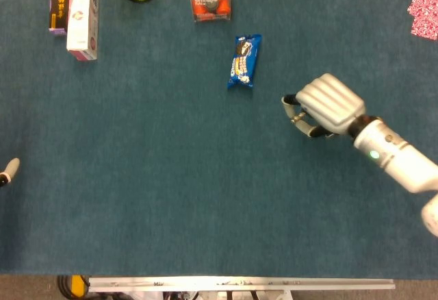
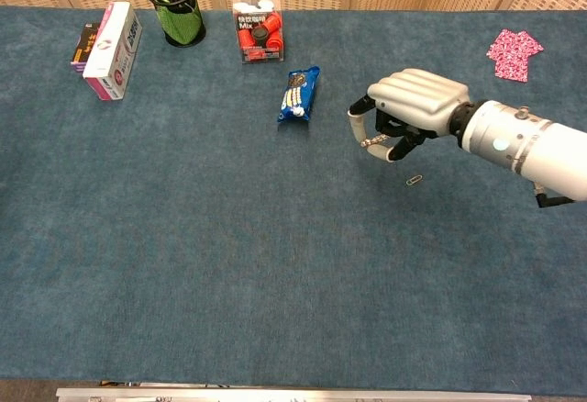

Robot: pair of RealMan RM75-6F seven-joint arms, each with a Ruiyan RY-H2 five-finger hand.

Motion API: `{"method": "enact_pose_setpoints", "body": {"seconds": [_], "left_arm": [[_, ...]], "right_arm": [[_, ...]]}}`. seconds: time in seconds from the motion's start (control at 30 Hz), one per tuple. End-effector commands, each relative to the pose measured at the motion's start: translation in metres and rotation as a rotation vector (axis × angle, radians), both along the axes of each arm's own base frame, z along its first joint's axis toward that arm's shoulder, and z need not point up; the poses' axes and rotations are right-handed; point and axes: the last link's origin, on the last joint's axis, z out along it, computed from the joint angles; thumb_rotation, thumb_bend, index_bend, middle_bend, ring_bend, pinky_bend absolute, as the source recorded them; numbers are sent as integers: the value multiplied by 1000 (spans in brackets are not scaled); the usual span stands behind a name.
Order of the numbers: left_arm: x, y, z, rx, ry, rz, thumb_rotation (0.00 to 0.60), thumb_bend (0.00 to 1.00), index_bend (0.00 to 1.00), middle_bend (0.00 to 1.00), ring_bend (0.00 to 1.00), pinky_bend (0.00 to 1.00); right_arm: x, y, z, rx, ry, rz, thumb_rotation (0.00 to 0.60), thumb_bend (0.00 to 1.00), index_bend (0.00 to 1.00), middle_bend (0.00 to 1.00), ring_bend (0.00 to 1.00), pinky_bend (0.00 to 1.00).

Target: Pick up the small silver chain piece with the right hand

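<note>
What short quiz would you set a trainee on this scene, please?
1. True or false: the right hand pinches the small silver chain piece between thumb and finger.
2. In the chest view, what lies on the table just below the right hand? A) a small metal clip B) a pair of scissors C) a coin
3. Fill in: the pink patterned cloth lies near the table's far ____ corner.
Key: 1 true; 2 A; 3 right.
</note>
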Motion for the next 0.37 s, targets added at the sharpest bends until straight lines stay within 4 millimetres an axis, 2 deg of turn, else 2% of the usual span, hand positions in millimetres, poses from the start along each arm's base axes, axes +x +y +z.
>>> {"method": "enact_pose_setpoints", "body": {"seconds": [0.03,0.2,0.37], "left_arm": [[1,1,-1,-3,1,-4,600,203,35,70,41,12],[5,3,-4,-14,6,-16,600,203,36,70,41,12],[7,3,-5,-18,8,-21,600,203,35,70,41,12]], "right_arm": [[-9,14,14,11,-19,-12,600,391,771,1000,1000,1000],[-21,29,24,27,-22,-26,600,392,773,1000,1000,1000],[-33,38,25,40,-4,-42,600,392,773,1000,1000,1000]]}}
